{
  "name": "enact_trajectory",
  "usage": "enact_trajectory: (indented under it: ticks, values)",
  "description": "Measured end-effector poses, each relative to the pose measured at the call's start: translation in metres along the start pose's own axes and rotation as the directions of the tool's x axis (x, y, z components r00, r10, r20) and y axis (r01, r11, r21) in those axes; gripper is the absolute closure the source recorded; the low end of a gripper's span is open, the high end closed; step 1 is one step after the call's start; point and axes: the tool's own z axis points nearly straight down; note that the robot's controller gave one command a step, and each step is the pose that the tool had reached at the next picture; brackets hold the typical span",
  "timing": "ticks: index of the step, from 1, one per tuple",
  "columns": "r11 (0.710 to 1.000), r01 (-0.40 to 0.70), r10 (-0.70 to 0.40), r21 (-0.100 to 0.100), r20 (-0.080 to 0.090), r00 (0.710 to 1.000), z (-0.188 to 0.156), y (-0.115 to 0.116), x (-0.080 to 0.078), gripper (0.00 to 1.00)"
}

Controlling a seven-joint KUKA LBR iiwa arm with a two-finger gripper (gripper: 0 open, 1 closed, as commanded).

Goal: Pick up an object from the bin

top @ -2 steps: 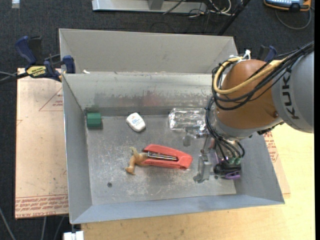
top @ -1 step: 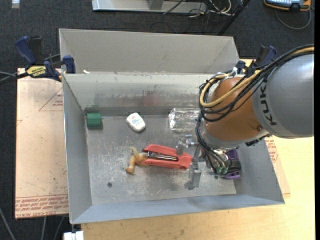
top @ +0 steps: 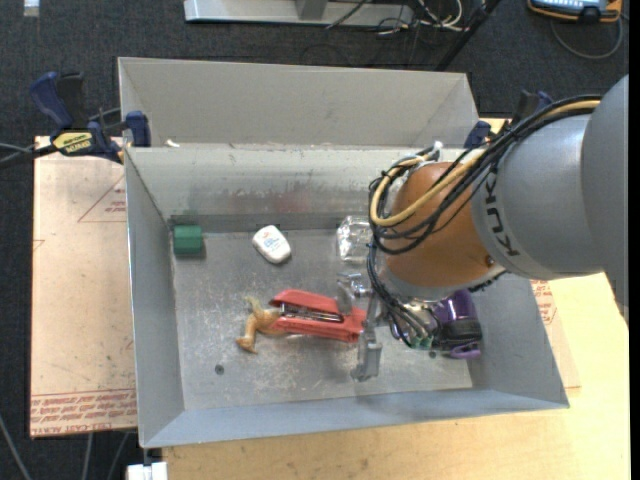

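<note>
Your tool [top: 366, 366] is hanging low over the floor of the bin [top: 160, 298], toward the front right. Its grey metal tip is sitting just beside the right end of the red stapler [top: 318, 315]. From this angle you cannot tell whether the tool is released or clenched, so you should not be counting anything as grasped. By the look of it, you are in the approach step, with the pick itself not yet made. The stapler is lying flat near the middle of the floor, long and narrow, its hard glossy shell over a dark metal base. It is the nearest thing, so the next move is probably calling for you to be lining the tool across its narrow width before closing and lifting. A slick shell like that may be prone to sliding. At the stapler's left end a small tan figure [top: 256, 326], wooden-looking and knobbly, is touching it or nearly so. To the tool's right a purple object [top: 458, 313], smooth and rounded, is lying partly under the arm's orange cover. Farther back a clear crinkled piece [top: 353, 236] is catching light, a white rounded thing [top: 271, 244] is resting near it, and a green block [top: 187, 240] is sitting well apart at the back left. The floor around them is scuffed, dull sheet metal.
</note>
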Motion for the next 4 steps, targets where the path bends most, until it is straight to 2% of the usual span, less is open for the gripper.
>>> enact_trajectory:
  ticks: [1, 2, 3, 4]
  values:
    - [0.998, 0.059, -0.059, -0.002, 0.002, 0.998, 0.01, 0.01, -0.029, 0.0]
    - [0.999, 0.033, -0.033, -0.001, 0.0, 0.999, 0.021, -0.002, -0.056, 1.0]
    - [0.999, 0.033, -0.033, -0.001, 0.0, 0.999, 0.021, -0.002, -0.056, 1.0]
    - [0.999, 0.048, -0.048, -0.001, -0.009, 0.999, -0.023, 0.001, -0.047, 1.0]
